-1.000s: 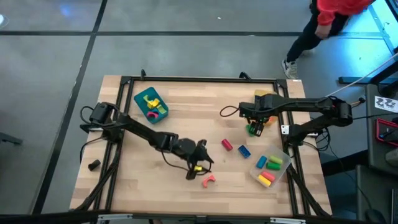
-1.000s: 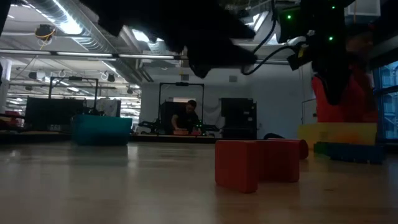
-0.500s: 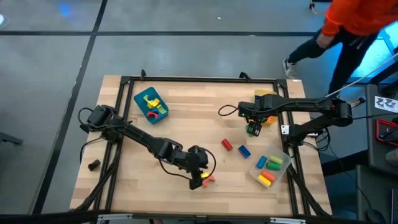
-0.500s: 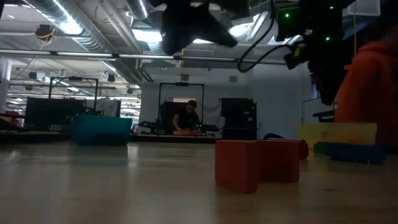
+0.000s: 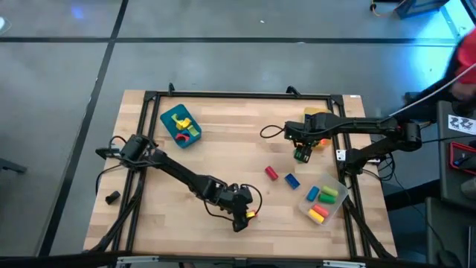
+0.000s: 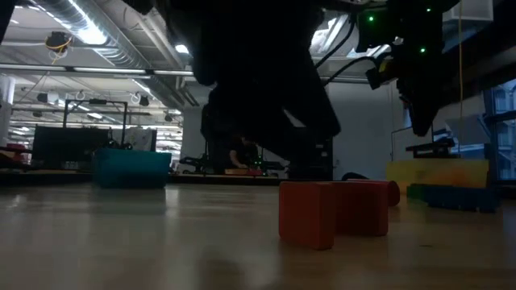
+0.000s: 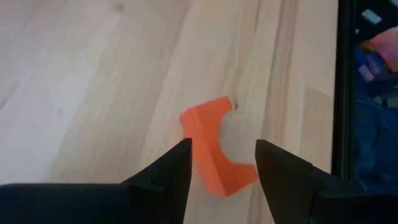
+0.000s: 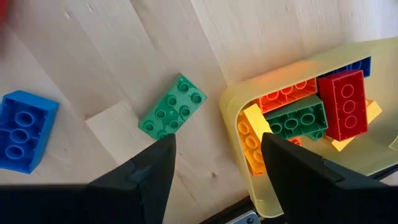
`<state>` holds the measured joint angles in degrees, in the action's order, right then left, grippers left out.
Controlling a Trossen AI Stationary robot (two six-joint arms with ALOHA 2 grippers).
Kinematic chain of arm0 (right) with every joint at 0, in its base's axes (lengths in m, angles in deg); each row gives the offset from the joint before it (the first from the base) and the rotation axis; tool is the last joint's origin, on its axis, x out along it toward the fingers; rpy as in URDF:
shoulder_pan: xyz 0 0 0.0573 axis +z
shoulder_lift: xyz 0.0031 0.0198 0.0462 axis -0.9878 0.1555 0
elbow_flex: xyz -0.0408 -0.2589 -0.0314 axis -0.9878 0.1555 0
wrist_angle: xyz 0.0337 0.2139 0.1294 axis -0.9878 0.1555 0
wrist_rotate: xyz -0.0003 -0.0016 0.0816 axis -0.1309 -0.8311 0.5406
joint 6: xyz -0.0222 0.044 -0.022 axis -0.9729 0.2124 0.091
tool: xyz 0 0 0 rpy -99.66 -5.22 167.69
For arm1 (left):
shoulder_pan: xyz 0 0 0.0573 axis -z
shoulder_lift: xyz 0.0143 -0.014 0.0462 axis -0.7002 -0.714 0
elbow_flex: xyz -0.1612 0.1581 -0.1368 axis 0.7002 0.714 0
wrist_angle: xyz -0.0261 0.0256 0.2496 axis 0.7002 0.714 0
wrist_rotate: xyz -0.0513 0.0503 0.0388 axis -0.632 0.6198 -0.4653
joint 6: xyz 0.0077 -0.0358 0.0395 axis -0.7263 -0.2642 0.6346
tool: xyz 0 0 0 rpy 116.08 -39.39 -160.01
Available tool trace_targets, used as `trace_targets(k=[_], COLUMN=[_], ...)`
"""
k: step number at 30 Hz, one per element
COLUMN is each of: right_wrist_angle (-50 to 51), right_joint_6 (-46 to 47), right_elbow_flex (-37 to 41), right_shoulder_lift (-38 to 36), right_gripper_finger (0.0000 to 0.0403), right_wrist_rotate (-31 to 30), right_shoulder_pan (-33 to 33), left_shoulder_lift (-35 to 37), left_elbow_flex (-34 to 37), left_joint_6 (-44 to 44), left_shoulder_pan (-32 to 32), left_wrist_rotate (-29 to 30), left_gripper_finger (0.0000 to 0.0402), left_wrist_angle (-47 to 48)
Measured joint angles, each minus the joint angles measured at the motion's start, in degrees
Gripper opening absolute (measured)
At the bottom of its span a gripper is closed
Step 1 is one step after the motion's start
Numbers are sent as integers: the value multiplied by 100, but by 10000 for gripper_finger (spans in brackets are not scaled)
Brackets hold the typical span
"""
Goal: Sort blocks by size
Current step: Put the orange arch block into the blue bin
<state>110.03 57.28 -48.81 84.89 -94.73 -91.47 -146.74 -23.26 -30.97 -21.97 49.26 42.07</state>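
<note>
So the left gripper (image 5: 242, 218) has dropped down and forward over the last second and now sits right on top of the small orange plastic arch block (image 7: 216, 148) near the front edge of the wooden table (image 5: 216, 160), with its fingers (image 7: 166, 171) partly open above the arch and nothing held between them yet. From above, that arch has gone from plainly visible beside the gripper to almost completely covered by it, so I'd say it's lined up for a grab, just not closed. The right gripper (image 5: 302, 153) has barely budged, hovering near the back right by the shallow yellow plastic tray (image 8: 292, 93) full of studded bricks, fingers open and empty, with a green studded brick (image 8: 173, 106) and a blue studded brick (image 8: 23, 129) lying loose on the wood under it. The person in orange who was walking past the far right corner has mostly left the overhead picture too. Sorting looks roughly half done to me: the teal tray (image 5: 181, 125) at back left and the clear tray (image 5: 323, 202) at front right both hold pieces, while a red cylinder (image 5: 271, 173) and a blue block (image 5: 291, 180) still wait between them. Hard to read: from table height the left arm is just a big dark shadow blocking the middle, and what's inside the yellow tray from above is hidden by the right arm.
</note>
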Motion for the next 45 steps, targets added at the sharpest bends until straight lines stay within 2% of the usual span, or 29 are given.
trace_targets(k=[15, 25, 31, 36, 42, 45], right_wrist_angle=[-314, -388, -396, -399, -400, -398], right_joint_6=[-24, -177, -179, -181, -194, -208], right_elbow_flex=[0, 0, 0, 0, 0, -1], right_shoulder_lift=[0, 0, 0, 0, 0, 0], right_gripper_finger=[237, 237, 237, 237, 237, 237], right_wrist_rotate=[-7, -4, -6, -4, -4, -4], right_shoulder_pan=[-4, -7, -7, -7, -7, -7], left_shoulder_lift=[-93, -473, -522, -469, -412, -332], left_elbow_flex=[-9, -11, -24, -24, -30, -18], left_joint_6=[-119, -501, -525, -656, -481, -252], left_shoulder_pan=[16, 57, 7, -116, -277, -397], left_wrist_rotate=[160, 93, 41, 27, -175, -263], left_gripper_finger=[161, 161, 159, 125, 41, 32], left_wrist_angle=[-202, -283, -44, 414, 714, 759])
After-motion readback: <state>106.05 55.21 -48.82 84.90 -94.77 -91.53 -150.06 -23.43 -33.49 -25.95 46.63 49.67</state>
